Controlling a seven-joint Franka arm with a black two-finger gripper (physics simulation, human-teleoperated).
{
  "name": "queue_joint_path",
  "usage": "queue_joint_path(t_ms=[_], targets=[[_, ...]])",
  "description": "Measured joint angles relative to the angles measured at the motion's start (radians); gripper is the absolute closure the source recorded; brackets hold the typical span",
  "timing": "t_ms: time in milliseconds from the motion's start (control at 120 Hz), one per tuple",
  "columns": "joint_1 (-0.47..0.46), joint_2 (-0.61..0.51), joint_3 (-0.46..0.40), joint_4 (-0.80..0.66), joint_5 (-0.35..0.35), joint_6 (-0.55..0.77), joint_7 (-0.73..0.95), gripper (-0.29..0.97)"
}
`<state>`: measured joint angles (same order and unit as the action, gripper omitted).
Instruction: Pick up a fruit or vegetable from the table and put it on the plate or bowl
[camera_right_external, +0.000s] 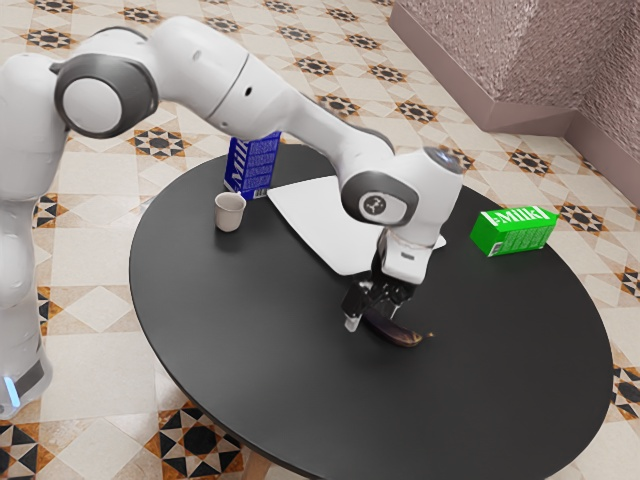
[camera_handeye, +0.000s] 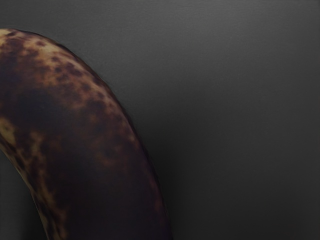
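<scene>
Banana (camera_right_external: 400, 336) skin gone almost wholly dark brown is what lies under the hand. Up close in the wrist view the banana (camera_handeye: 75, 140) is a thick curved body, blackish brown over most of its surface, mottled with amber and yellow flecks that gather along its outer curve and near one end. It rests on the matte black table (camera_handeye: 240, 100), the skin dull rather than glossy.

In the exterior view the fruit lies flat on the round black table (camera_right_external: 250, 350), near the middle and a little toward the exterior view's right. One tip pokes out to the right, past the black gripper (camera_right_external: 372, 318). The gripper is lowered right onto the banana's other end, with the white wrist just above it. Whether it is clamped on the fruit or merely set around it, I cannot tell.

Behind the arm a flat white plate (camera_right_external: 315, 205) with straight edges lies on the table, well apart from the banana and partly covered by the forearm. A small pale cup (camera_right_external: 230, 211) stands upright just beside the plate's corner. Behind the cup stands a blue carton (camera_right_external: 252, 165) — its white lettering is too small to read.

Toward the exterior view's right a green carton (camera_right_external: 513, 230) lies on its side, and its white capitals read "MILK".
</scene>
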<state>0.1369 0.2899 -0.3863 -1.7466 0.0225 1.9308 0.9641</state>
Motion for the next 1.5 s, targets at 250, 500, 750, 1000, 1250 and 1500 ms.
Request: queue_joint_path(t_ms=[250,500,750,1000,1250,1500], targets=[[-0.007,0.005,0.001,0.0,0.0,0.007,0.002,0.18],[-0.009,-0.002,0.001,0.003,0.002,0.011,-0.013,0.46],[-0.009,-0.068,0.006,0.003,0.016,0.013,-0.032,0.47],[0.189,-0.11,0.017,0.058,0.05,0.003,-0.056,0.47],[0.338,-0.036,0.01,0.174,0.093,-0.028,-0.066,0.47],[0.435,0.078,-0.034,0.225,0.13,-0.039,-0.069,0.47]])
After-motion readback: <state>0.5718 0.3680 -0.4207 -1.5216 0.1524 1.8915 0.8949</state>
